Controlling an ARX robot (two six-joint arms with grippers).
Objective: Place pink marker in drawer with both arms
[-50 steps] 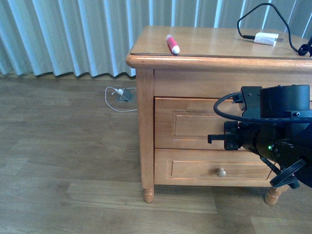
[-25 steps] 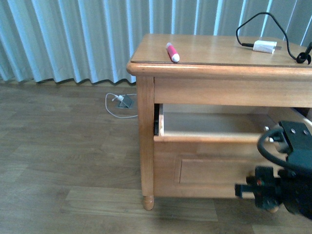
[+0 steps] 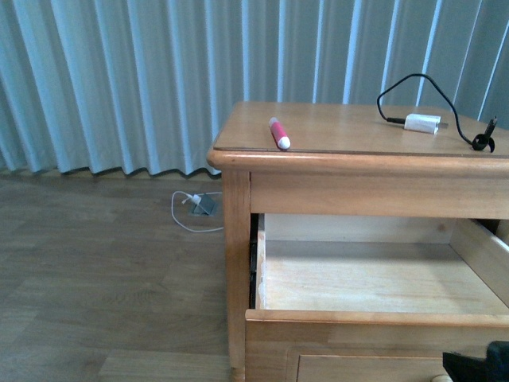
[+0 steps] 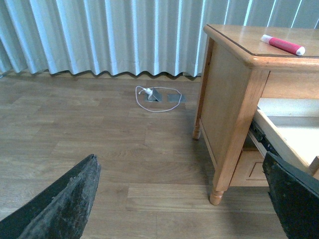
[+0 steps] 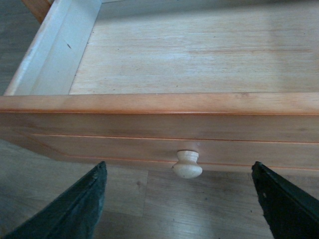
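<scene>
The pink marker (image 3: 279, 134) lies on the nightstand top near its left front edge; the left wrist view also shows the marker (image 4: 282, 44). Below it the drawer (image 3: 374, 317) stands pulled far out, its wooden floor bare. My right gripper (image 5: 178, 167) is open in front of the drawer front (image 5: 124, 127). The round knob (image 5: 187, 165) sits between its fingers and touches neither. Only a black bit of the right arm (image 3: 483, 364) shows in the front view's bottom right corner. My left gripper (image 4: 179, 159) hangs open over the floor, left of the nightstand, holding nothing.
A white charger plug (image 3: 421, 122) with a black cable lies on the nightstand top at the right. On the floor by the curtain (image 3: 119, 79) lie a white cable and a small grey box (image 3: 205, 204). The nightstand's leg (image 4: 217, 194) stands near my left gripper.
The drawer went from shut to pulled wide open. My right arm sank from in front of the drawer to the bottom right corner of the front view.
</scene>
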